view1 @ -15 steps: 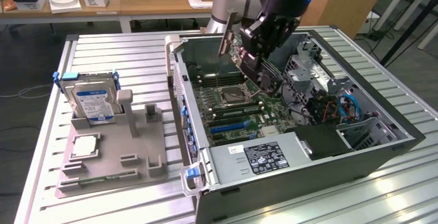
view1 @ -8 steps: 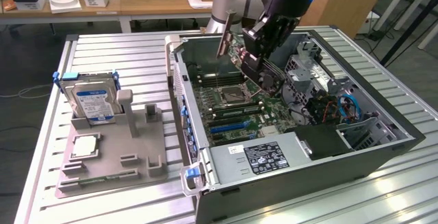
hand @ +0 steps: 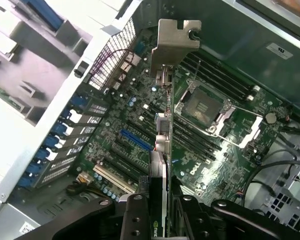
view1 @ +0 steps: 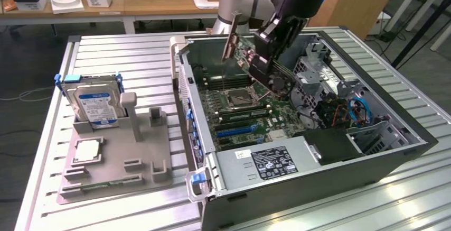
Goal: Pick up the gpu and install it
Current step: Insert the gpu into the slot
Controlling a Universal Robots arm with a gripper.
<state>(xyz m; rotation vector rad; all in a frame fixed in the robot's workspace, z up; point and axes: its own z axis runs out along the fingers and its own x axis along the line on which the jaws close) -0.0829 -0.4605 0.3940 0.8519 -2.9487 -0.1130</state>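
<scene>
The black two-fingered gripper (hand: 160,202) has its jaws closed narrowly on the gpu (hand: 163,135), a thin dark circuit card. The wrist view gives it edge-on, its silver metal end bracket (hand: 177,37) at the far end. It is in the air over the green motherboard (hand: 115,130), between the blue expansion slot (hand: 135,140) and the square silver processor socket (hand: 210,107). The exterior view adds the card's tilt under the gripper (view1: 271,56), bracket end highest, inside the open dark computer case (view1: 317,188), which also houses a black labelled power supply (view1: 271,162). At the exterior view's left, a grey moulded holder (view1: 141,151) on the slatted metal table (view1: 127,51) carries an upright hard drive with a blue-white label (view1: 95,107), a small square silver processor chip (view1: 86,150) and a flat memory stick (view1: 99,187).
</scene>
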